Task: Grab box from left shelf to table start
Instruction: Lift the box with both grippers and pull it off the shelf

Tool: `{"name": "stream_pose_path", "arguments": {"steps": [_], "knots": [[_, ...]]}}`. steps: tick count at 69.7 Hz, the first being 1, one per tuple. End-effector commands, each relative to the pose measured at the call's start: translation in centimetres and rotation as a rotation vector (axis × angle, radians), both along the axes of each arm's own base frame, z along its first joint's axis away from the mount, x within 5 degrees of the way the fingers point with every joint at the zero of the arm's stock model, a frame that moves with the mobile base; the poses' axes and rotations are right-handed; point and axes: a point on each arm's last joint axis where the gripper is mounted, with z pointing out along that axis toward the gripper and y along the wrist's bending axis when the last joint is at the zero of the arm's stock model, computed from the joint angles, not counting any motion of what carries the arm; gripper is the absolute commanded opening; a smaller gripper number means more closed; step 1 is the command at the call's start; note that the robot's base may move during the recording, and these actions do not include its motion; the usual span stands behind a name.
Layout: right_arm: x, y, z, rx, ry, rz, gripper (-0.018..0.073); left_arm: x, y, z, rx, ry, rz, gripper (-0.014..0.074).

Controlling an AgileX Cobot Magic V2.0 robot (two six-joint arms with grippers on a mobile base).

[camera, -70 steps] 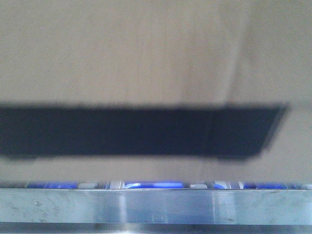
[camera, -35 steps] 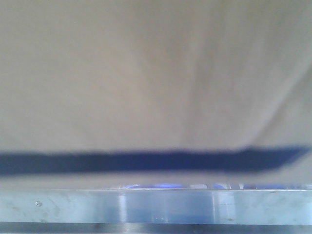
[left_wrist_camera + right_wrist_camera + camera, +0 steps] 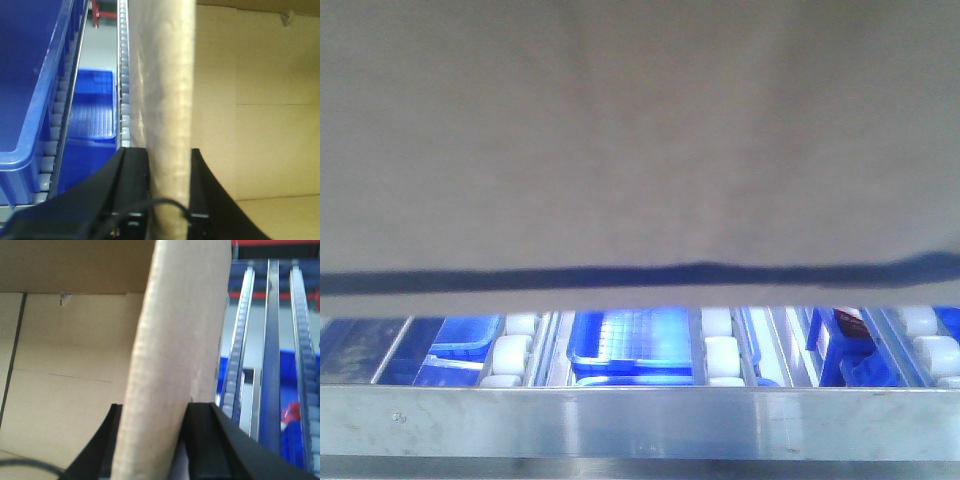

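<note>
We found the box (image 3: 640, 130) filling the upper part of the front view. Its lower edge hung above the front rail (image 3: 640, 425) of the left shelf (image 3: 510, 352), with an open gap between edge and rail. Through that gap we saw white rollers (image 3: 720, 352) and blue bins (image 3: 635, 340) farther back.

The left gripper (image 3: 169, 165) was closed on the box's left wall, one finger on each face of the cardboard. The right gripper (image 3: 156, 412) was clamped on the right wall in the same way.

We judged the grasp and the lift off the rollers complete. What was left was to draw the box fully clear of the shelf and set it on the table, which no view showed.
</note>
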Motion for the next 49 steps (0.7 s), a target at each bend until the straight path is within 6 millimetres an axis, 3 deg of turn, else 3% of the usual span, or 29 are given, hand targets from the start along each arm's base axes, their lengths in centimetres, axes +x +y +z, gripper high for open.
{"name": "stream_pose_path", "arguments": {"steps": [1, 49], "knots": [[-0.36, -0.1, 2.26, 0.074, -0.171, -0.014, 0.006, -0.8, -0.43, 2.41, -0.113, -0.192, -0.067, -0.0092], [-0.4, -0.08, 2.23, 0.074, -0.169, -0.011, 0.006, -0.87, -0.43, 2.27, -0.109, -0.18, -0.068, -0.0092]]}}
